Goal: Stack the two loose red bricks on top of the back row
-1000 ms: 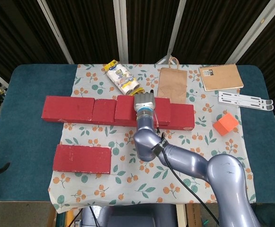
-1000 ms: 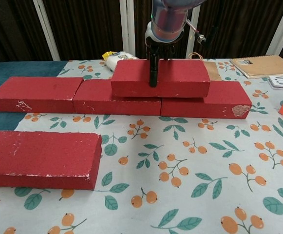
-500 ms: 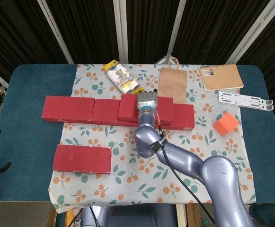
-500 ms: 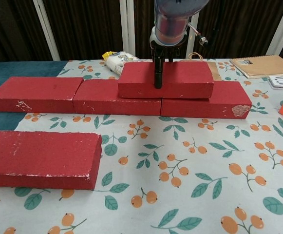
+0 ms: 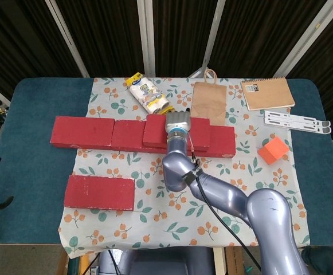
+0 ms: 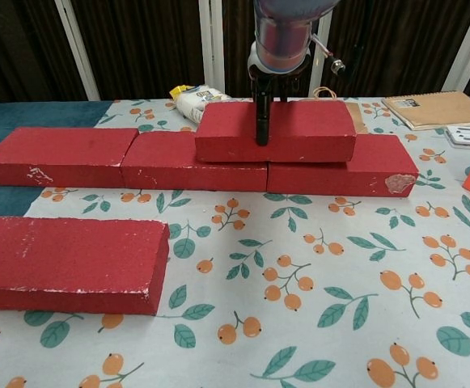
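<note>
Now right hand (image 6: 263, 97) grips top brick (image 6: 315, 129), on back row (image 6: 186, 162)

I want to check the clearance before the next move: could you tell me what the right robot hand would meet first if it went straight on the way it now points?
The right robot hand points forward, slanting down, and already grips the stacked red brick, so it would press it forward on the back row.

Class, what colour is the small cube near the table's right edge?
Orange; the small cube shows best in the head view.

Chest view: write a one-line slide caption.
Right hand grips a red brick atop the back row; second loose brick waits in front.
</note>
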Action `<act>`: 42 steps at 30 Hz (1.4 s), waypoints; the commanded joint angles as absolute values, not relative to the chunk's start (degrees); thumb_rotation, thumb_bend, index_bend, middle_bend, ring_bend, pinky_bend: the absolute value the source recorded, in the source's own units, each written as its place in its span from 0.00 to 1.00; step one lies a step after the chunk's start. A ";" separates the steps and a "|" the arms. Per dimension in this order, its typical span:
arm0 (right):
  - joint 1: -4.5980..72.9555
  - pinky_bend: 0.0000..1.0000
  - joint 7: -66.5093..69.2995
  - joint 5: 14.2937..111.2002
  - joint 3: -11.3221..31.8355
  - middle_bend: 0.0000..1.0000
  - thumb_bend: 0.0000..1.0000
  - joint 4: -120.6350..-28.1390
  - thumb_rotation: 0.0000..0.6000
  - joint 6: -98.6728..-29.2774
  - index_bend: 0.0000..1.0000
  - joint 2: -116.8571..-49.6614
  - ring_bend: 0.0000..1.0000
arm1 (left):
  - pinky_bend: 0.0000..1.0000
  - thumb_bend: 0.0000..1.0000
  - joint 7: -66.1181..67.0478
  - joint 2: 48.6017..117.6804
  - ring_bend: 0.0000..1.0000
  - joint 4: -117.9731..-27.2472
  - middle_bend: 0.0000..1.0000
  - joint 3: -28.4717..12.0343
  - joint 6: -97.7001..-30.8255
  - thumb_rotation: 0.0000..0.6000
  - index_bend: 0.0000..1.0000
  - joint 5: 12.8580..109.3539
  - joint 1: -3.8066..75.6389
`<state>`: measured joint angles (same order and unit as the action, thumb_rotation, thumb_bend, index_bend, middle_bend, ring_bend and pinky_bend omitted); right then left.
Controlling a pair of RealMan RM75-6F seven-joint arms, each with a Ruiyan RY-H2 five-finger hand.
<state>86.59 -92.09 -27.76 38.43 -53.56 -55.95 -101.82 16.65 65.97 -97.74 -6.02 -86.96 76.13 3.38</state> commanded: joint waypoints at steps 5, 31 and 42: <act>85.95 0.00 -92.43 -27.78 38.83 0.26 0.19 -53.57 1.00 -55.77 0.33 -102.24 0.23 | 0.12 0.11 16.71 65.92 0.00 -97.73 0.00 -5.99 -87.14 1.00 0.12 76.15 3.31; 84.63 0.00 -94.96 -27.94 41.00 0.22 0.19 -51.35 1.00 -54.64 0.21 -103.92 0.16 | 0.12 0.11 18.05 66.49 0.00 -97.65 0.00 -6.08 -87.12 1.00 0.12 75.57 3.64; 84.81 0.00 -96.26 -28.41 42.22 0.15 0.19 -51.21 1.00 -55.52 0.06 -104.24 0.10 | 0.12 0.11 18.27 66.58 0.00 -97.59 0.00 -6.11 -87.09 1.00 0.12 75.35 3.72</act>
<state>84.79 -96.22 -28.40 42.15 -51.25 -55.50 -104.21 18.26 66.58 -97.59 -6.11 -87.09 75.35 3.72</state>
